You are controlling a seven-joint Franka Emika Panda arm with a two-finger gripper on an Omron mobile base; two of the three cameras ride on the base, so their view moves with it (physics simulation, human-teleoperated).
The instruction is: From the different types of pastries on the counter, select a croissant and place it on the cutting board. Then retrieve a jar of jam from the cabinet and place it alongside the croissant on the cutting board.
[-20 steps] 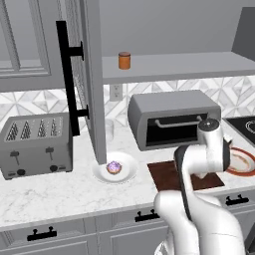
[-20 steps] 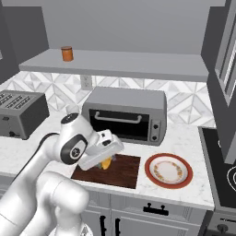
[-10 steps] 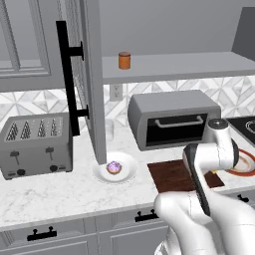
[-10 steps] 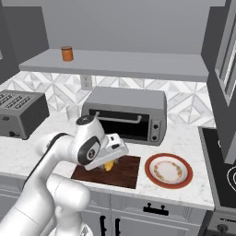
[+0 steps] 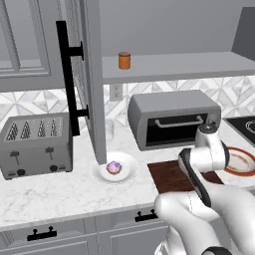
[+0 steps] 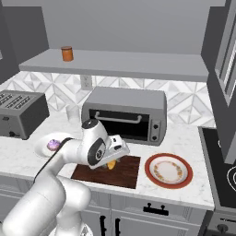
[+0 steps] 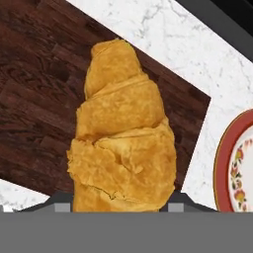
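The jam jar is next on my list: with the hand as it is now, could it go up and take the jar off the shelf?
Probably not yet. The hand is shut on the croissant over the cutting board. The way to the jam jar looks free: the cabinet door stands open.

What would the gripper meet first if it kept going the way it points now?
The gripper, shut on the croissant, points down at the cutting board. The croissant's far end would probably touch the board first; how far above it is unclear.
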